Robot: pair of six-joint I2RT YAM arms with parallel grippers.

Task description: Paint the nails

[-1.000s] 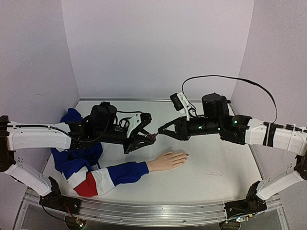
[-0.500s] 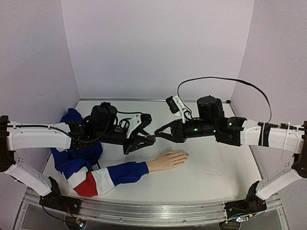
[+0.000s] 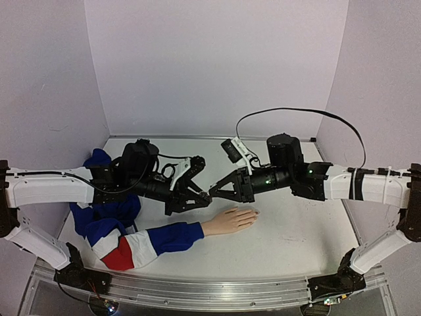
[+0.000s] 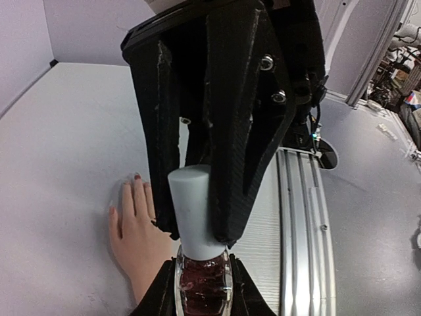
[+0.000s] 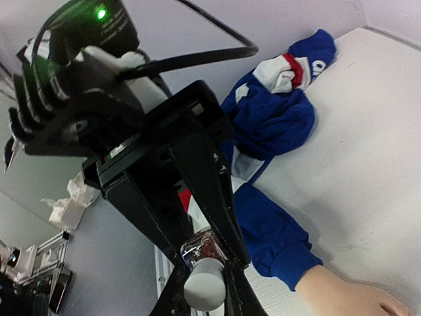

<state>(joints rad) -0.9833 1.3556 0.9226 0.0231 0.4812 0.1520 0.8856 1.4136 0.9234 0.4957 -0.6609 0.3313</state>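
Note:
A small dark-red polish bottle (image 4: 202,283) is held above the table, and my left gripper (image 4: 201,291) is shut on its glass body. My right gripper (image 5: 205,293) is shut on the bottle's pale cap (image 5: 205,283), which also shows in the left wrist view as the cap (image 4: 194,214). The two grippers meet tip to tip over the table: left gripper (image 3: 197,194), right gripper (image 3: 220,191). Below them the peach mannequin hand (image 3: 229,220) lies flat in its blue, white and red sleeve (image 3: 164,238). The nails (image 4: 137,176) look reddish on one fingertip and the thumb.
The rest of the blue jacket (image 3: 105,197) is bunched at the table's left side. A metal rail (image 3: 197,289) runs along the near edge. Pale walls close in the back and both sides. A black cable (image 3: 296,112) loops above the right arm.
The right arm has reached further left and lower. Both grippers, joined at the bottle, have shifted slightly down and left. The mannequin hand has not moved.

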